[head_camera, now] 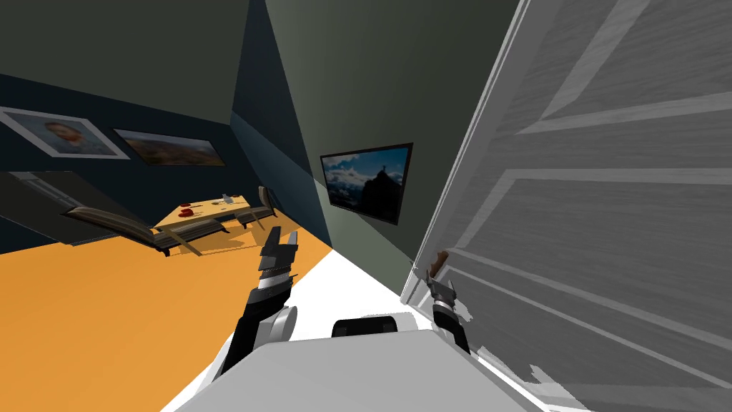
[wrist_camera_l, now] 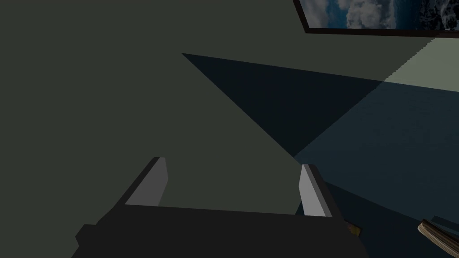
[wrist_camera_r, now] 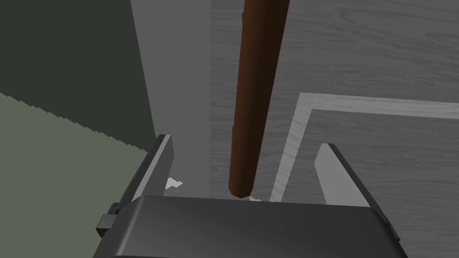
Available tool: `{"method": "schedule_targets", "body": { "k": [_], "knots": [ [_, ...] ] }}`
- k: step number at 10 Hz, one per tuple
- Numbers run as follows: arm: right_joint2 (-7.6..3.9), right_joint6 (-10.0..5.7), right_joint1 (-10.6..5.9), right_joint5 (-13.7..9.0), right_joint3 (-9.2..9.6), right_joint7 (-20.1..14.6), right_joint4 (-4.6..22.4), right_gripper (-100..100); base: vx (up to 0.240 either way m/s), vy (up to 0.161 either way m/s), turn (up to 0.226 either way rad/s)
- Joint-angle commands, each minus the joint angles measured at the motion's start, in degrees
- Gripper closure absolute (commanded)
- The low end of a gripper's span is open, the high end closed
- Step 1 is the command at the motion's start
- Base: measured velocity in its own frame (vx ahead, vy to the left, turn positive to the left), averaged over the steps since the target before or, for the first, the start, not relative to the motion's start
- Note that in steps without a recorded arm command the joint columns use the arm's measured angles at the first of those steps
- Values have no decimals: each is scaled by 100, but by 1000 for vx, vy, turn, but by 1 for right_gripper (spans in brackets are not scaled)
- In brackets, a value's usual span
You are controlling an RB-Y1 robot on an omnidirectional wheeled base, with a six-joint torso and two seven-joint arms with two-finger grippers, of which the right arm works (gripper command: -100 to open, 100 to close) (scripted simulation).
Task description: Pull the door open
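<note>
**Item 1. Pale grey panelled door (head_camera: 607, 214).** It stands from our one to three o'clock, and its free edge meets a grey-green wall (head_camera: 400, 107).

**Item 2. Dark brown rod-shaped lever handle (head_camera: 438, 262).** This is the task's thing. It sits at one o'clock near the door's free edge, and its rounded end points toward the gripper body.

**Item 3. Right gripper (head_camera: 441, 290).** It is at one o'clock, just below the handle. In the right wrist view the claw (wrist_camera_r: 245, 141) is spread, with the handle (wrist_camera_r: 253, 112) lying between the two blades and touching neither. The door (wrist_camera_r: 358, 58) lies flat behind it.

**Item 4. Left gripper (head_camera: 284, 234).** It is raised at eleven o'clock, well apart from the door. Its claw is spread and empty (wrist_camera_l: 233, 162).

**Handling note (our judgement).** The step in hand is taking hold of the handle.
- We should close the blades squarely on the rod, well up from its tip, so that it cannot slip out.
- We should confirm that both blades press before any load is applied.
- We should then draw back along the door's swing arc, not straight toward us, so that the grip does not twist off.
</note>
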Motion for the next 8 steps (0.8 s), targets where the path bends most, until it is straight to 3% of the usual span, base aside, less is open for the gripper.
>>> {"method": "schedule_targets", "body": {
  "k": [1, 6, 7, 8],
  "knots": [
    [-193, -25, 25, -15, 3, -239, 123, -100, 124, -23, 10],
    [-603, -94, 93, -42, 16, -733, 379, -100, 130, -18, 10],
    [-547, -93, 116, -37, 15, -660, 315, -100, 45, -3, -22],
    [-547, -93, 116, -37, 15, -660, 315, 100, -15, 11, 17]
  ]
}}
